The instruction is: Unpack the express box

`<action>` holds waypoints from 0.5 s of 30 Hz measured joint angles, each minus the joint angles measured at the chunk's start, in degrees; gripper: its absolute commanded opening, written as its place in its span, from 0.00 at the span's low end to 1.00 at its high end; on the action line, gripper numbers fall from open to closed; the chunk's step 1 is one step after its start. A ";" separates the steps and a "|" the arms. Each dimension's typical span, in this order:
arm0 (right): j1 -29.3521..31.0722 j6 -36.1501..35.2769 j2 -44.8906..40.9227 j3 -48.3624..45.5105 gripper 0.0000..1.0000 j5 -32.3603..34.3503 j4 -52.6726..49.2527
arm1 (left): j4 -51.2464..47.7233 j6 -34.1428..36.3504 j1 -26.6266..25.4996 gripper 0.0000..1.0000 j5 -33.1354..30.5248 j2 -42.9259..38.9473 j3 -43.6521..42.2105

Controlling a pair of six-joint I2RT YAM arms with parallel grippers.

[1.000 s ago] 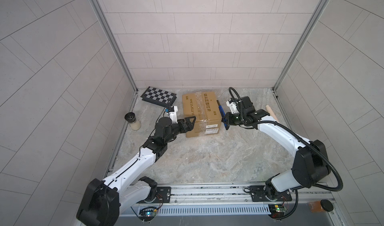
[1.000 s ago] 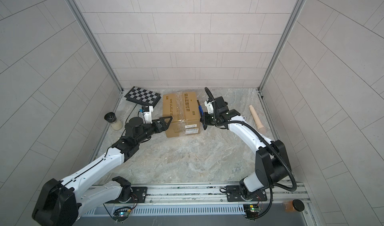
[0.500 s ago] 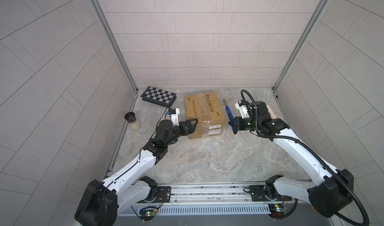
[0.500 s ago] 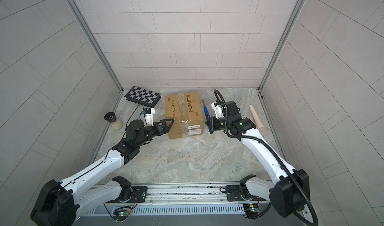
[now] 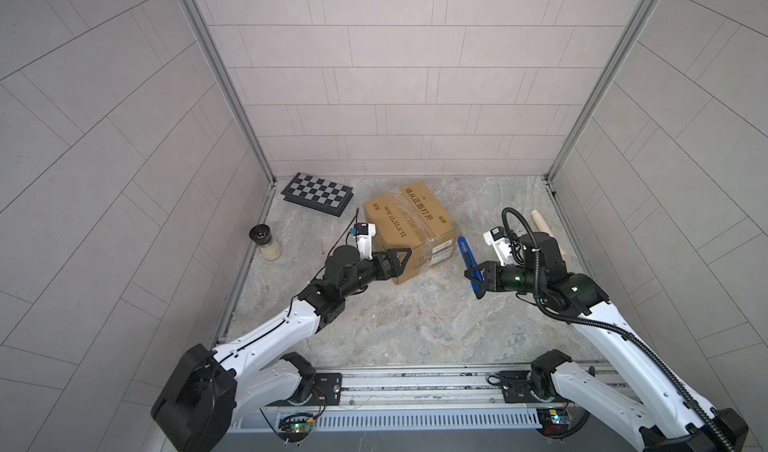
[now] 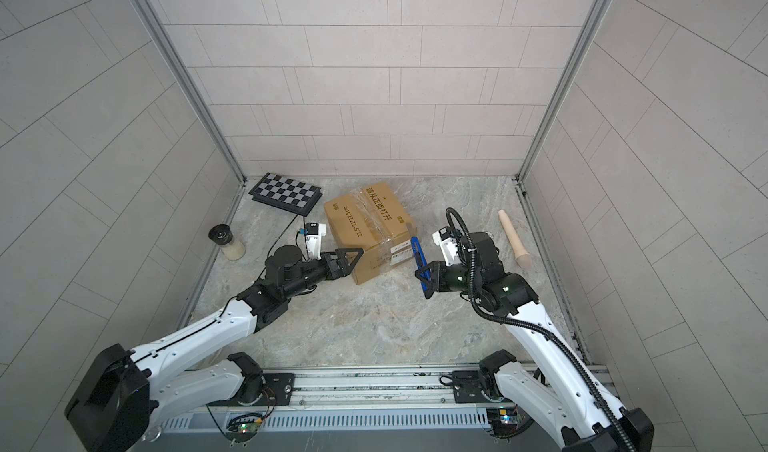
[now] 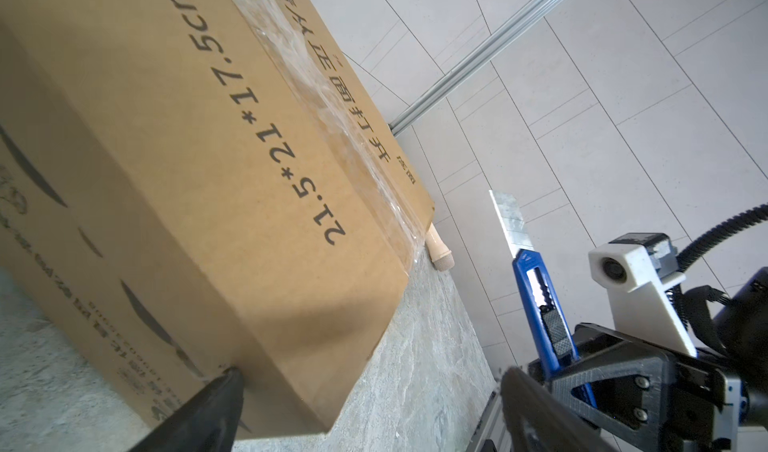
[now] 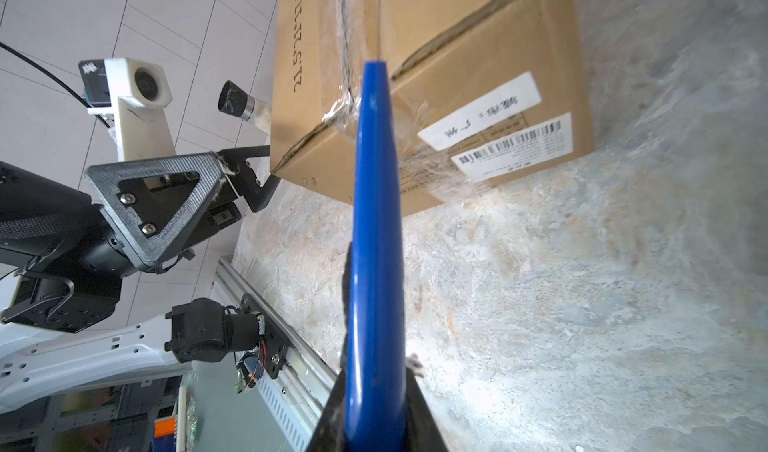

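Firmly pinched in the right gripper (image 5: 474,282) is a blue utility knife (image 5: 466,257). The jaws are pressed onto its handle, and the metal blade (image 7: 509,220) is slid out and points toward the rear wall, near the express box (image 5: 409,217). Opposite, the left gripper (image 5: 400,258) is spread wide at the box's near corner and holds nothing; whether a fingertip touches the cardboard I cannot tell. The box sits taped shut on the marble table (image 5: 415,321), mid-rear, its white label (image 8: 515,146) facing the knife. Left of it lies a checkered board (image 5: 318,188); a black-capped jar (image 5: 266,244) sits by the left wall — a pale wooden pestle (image 6: 514,237) by the right.
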 measured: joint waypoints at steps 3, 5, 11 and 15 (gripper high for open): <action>0.00 1.77 -0.44 -2.27 0.00 -1.75 0.92 | -4.31 2.05 0.04 1.00 -2.34 -2.95 0.37; 0.00 2.82 -1.36 -3.58 0.00 -2.67 1.36 | -7.89 3.82 0.39 1.00 -3.89 -5.18 1.77; 0.00 7.69 -5.22 -8.52 0.00 -4.63 6.16 | -11.72 8.37 2.80 1.00 -6.10 -7.78 7.93; 0.00 11.58 -5.42 -11.78 0.00 -5.55 11.23 | -11.41 10.25 3.65 1.00 -5.95 -3.67 11.87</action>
